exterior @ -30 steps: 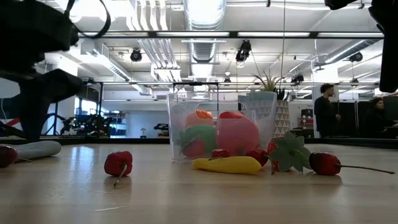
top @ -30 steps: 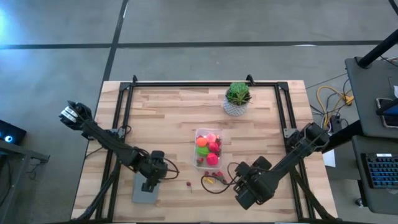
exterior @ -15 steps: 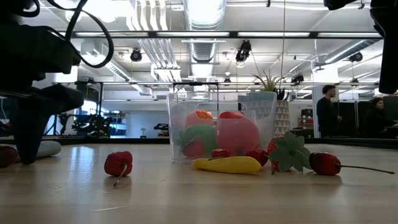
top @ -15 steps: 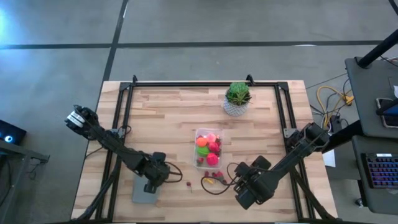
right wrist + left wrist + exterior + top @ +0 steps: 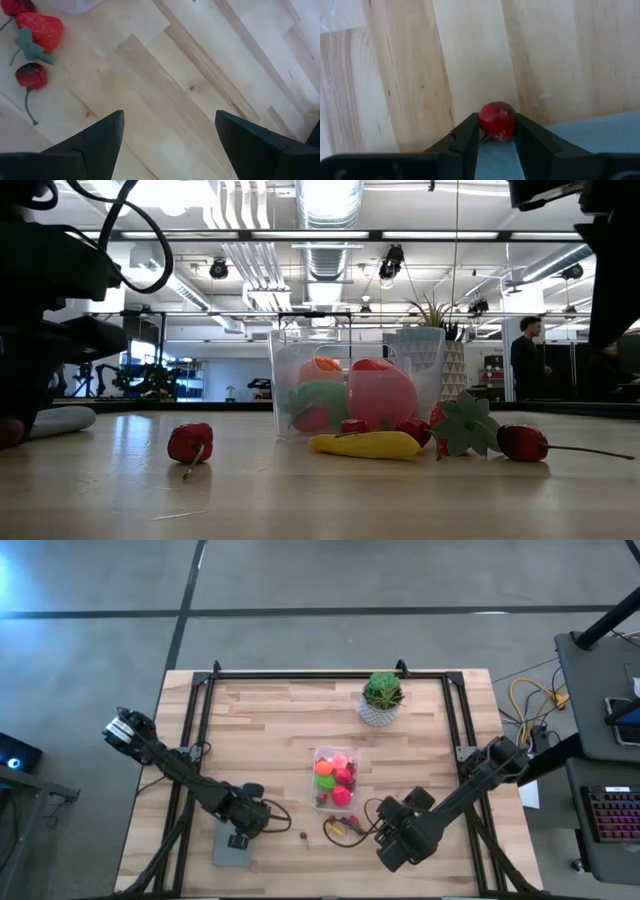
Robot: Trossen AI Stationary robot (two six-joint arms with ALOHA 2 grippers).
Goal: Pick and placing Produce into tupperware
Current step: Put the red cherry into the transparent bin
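My left gripper is down at the near left of the table, shut on a small red berry at the edge of the flat grey rectangle. The clear tupperware stands mid-table, holding orange, green and pink produce. More produce lies loose in front of it: a stemmed red berry, a yellow piece, a strawberry and a cherry. My right gripper hangs open over bare wood to the right of these. My left gripper pinches the red berry's two sides between its fingertips. The fingers come steeply from above, slanting. The berry sits at table height, where the grey rectangle meets the wood.
A green spiky plant in a white pot stands at the far side, behind the tupperware. A black frame runs along the table's left, far and right edges. People stand in the room far behind the table.
My left gripper has sunk a little onto the berry at the grey rectangle's edge. The right arm has moved a little, and the produce has kept still.
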